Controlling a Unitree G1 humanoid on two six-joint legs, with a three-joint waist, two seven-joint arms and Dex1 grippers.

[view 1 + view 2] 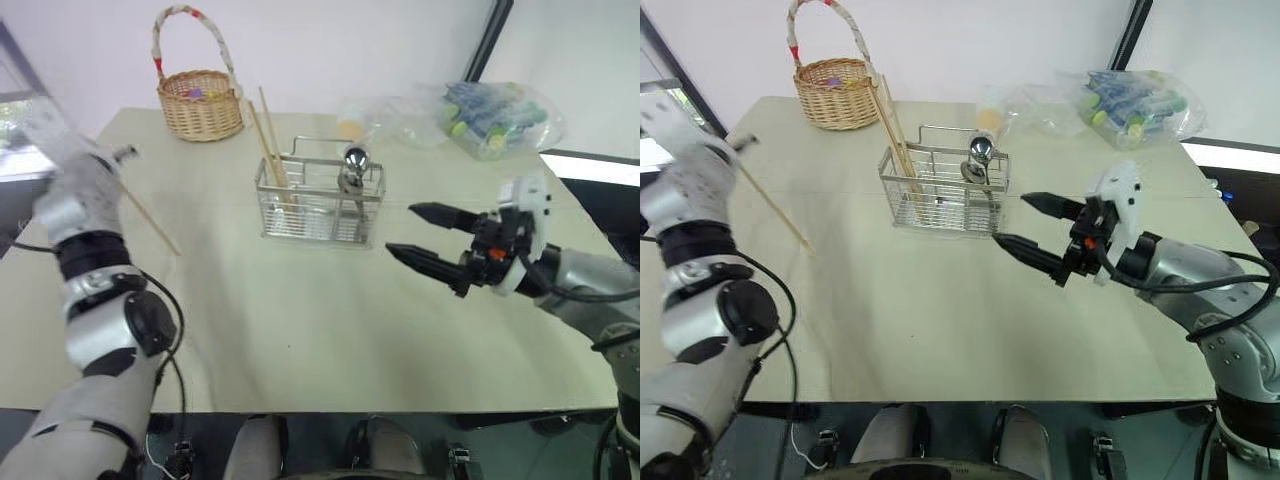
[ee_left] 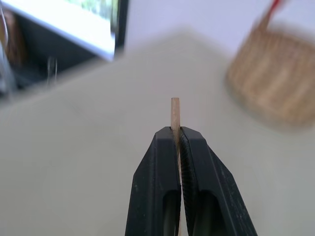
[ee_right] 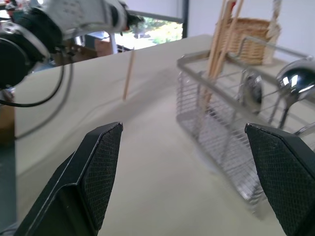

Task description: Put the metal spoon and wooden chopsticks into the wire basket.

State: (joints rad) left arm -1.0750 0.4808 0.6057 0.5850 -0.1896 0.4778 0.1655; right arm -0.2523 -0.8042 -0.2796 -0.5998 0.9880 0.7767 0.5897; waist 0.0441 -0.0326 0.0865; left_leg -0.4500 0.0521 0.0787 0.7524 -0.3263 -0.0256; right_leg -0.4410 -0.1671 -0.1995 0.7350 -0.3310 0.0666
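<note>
Now our left gripper pinches one chopstick above the table; our right gripper hangs spread beside the basket, spoon inside.

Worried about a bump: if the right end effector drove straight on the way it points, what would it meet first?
Probably the wire basket, near its end holding the wooden chopsticks; the open right end effector points at it, though depth is unclear.
</note>
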